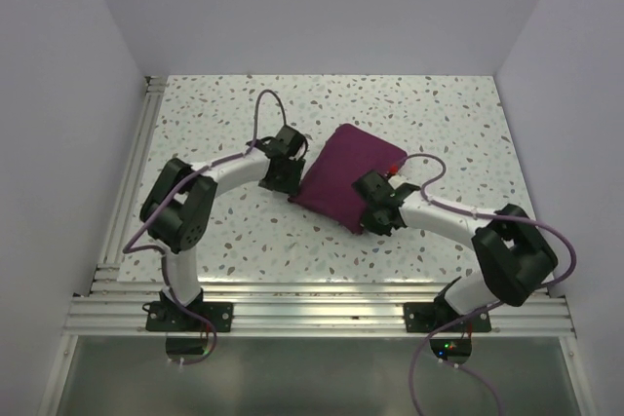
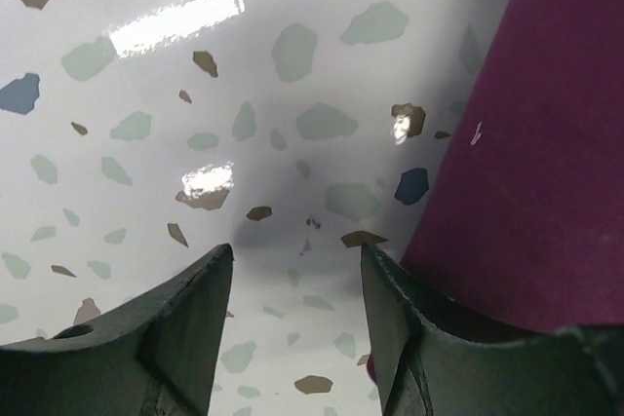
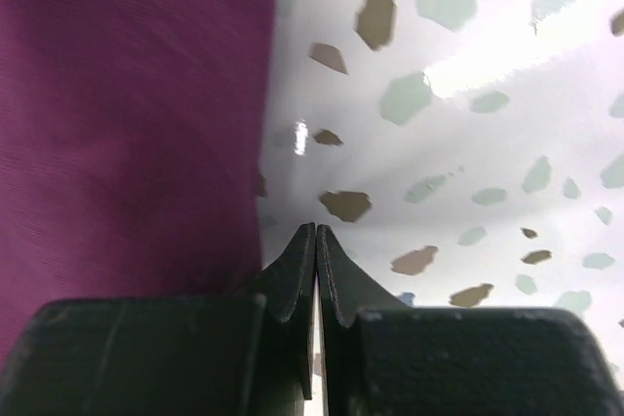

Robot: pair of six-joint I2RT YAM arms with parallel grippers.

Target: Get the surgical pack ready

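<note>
- Your pack [image 1: 341,174] was folded up into a neat plum bundle. It lay flat near the middle of the table [image 1: 224,114], turned at a slant to the table's edges.
- It sat right between your two arms, one pincer on each side of it.
- From the top cam, your left pincer [image 1: 285,172] was parked at the pack's left edge, pointing down toward the table.
- On the left wrist cam that pincer [image 2: 297,255] was released. Its fingers [image 2: 185,319] were spread wide with only speckled table [image 2: 195,94] showing in the gap, so it had nothing gripped.
- The pack [image 2: 526,143] ran up the right side of that view, just outside the right-hand finger. I couldn't tell whether the finger actually touched the fabric.
- Your right pincer [image 1: 375,209] was at the pack's near right edge, and from above it overlapped the bundle's corner.
- On the right wrist cam that pincer [image 3: 315,233] was clenched. Its fingers [image 3: 292,275] were pressed together tip to tip, and I saw nothing caught between them.
- There the pack [image 3: 127,114] filled the whole left of the view, with its edge running just beside the fingers. The tips themselves sat over bare table [image 3: 468,143], right next to the fabric.
- Purple cables [image 1: 263,104] looped along both of your arms.
- Metal rails [image 1: 322,311] ran along the table's near and left sides.
</note>
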